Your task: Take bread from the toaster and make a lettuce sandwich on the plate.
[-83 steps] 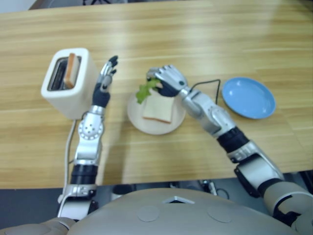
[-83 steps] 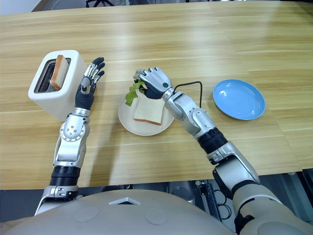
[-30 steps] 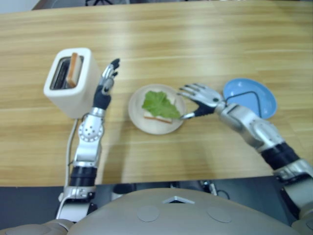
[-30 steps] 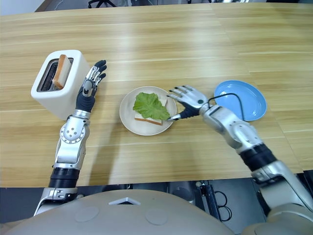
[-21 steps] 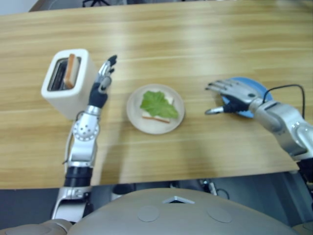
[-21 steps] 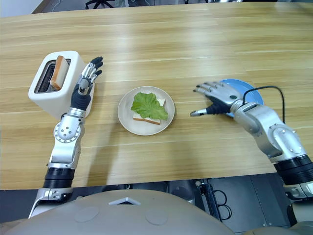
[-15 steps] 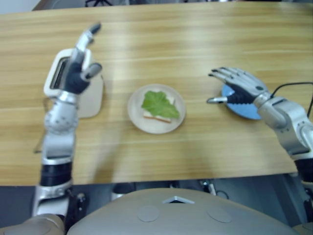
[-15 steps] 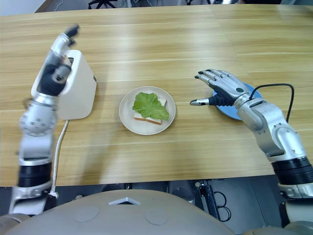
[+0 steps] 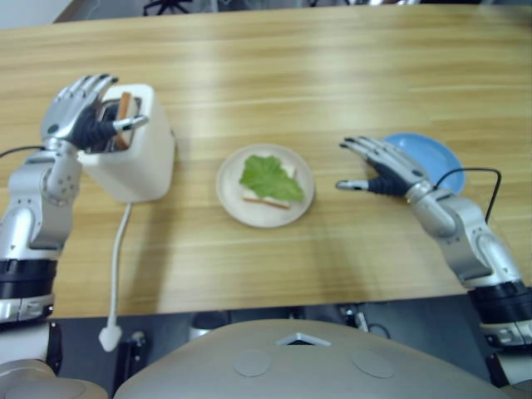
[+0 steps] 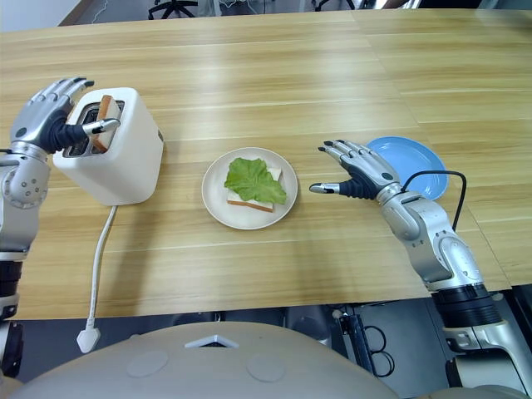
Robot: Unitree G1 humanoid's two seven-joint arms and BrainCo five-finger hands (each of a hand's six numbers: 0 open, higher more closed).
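The left hand (image 10: 46,112) hangs with fingers spread over the toaster (image 10: 120,162), thumb across the upright bread slice (image 10: 106,105) in its slot. At the centre of the desk (image 10: 249,83), lettuce (image 10: 256,181) covers a bread slice (image 10: 243,199) on the plate (image 10: 241,219). The right hand (image 10: 359,173) hovers open and holds nothing, just beside a blue plate (image 10: 411,156).

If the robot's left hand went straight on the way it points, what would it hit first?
Probably nothing: it points level, out over the desk past the toaster; depth is hard to judge.
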